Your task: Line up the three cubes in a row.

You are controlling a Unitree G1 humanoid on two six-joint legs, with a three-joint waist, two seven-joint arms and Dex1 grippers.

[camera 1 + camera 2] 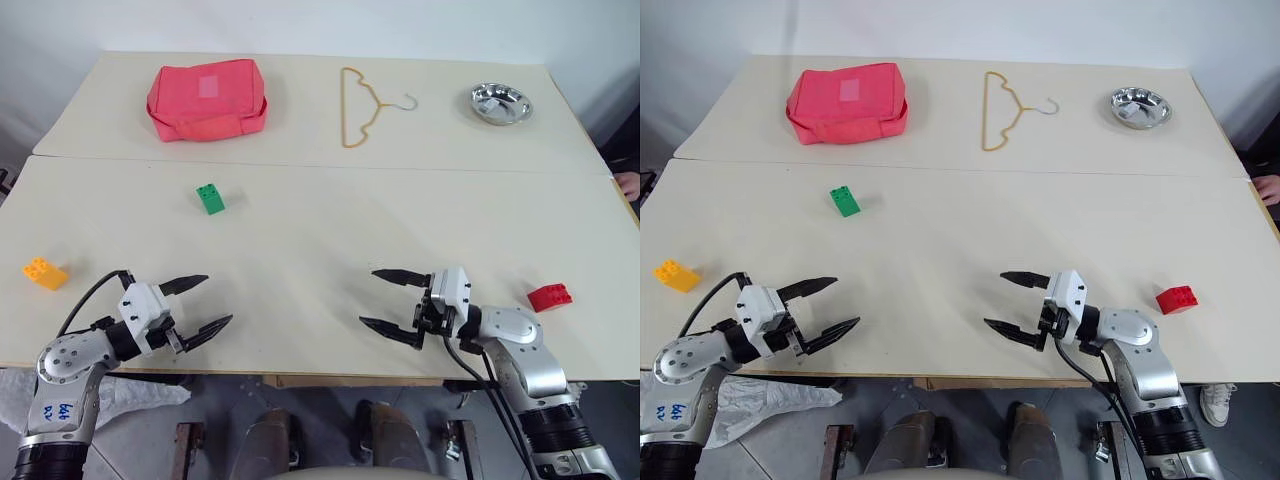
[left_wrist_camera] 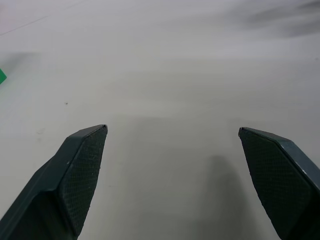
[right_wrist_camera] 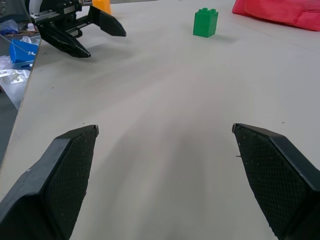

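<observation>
While all three cubes lie scattered and none is held, the task is hardly begun, and the risks come from how far apart they sit. Farthest left, the orange-yellow cube rests close to the bench's left edge; a clumsy sideways approach could nudge it over that edge and out of reach. Just to its right, the left pincer hovers near the front edge with its fingers spread wide and nothing between them. Further in and nearer the seam across the middle of the bench stands the green cube, on end and taller than it is wide, so a touch from one finger before the other would likely tip it rather than grip it. Right of centre, the right pincer also hangs by the front edge, spread apart and empty, pointing toward the left one. Should both arms work the middle together, the fingertips could clash. Farthest right, the red cube lies near the right front corner behind that wrist; reaching it means turning back, and the forearm could sweep it off the bench.
</observation>
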